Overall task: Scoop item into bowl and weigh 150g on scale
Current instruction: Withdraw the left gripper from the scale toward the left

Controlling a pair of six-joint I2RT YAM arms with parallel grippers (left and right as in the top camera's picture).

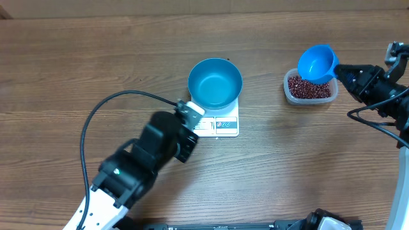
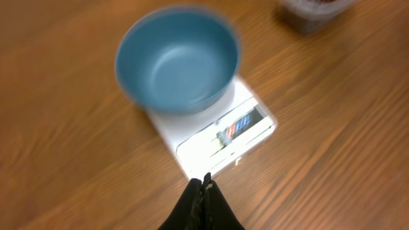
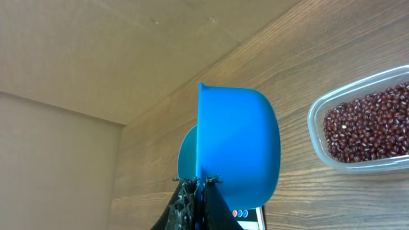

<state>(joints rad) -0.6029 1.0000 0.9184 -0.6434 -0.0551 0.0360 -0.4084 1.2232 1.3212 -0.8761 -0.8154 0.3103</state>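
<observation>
Blue scoop (image 1: 317, 63) pinched tight in my right gripper (image 3: 197, 185), beside the beans (image 1: 310, 88) toward the desk's right edge; left gripper (image 2: 206, 182) closed, empty. Dip deep, lift level.

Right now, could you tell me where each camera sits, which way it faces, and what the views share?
Overhead: above the table, facing straight down on bowl, scale, tub of beans and scoop; both arms show.
Left wrist: on the left arm, angled down at bowl on scale; the shut left gripper shows at the bottom.
Right wrist: on the right arm, facing along the scoop; the right gripper, shut on it, shows.
Shared: all three show the scale and tub.
</observation>
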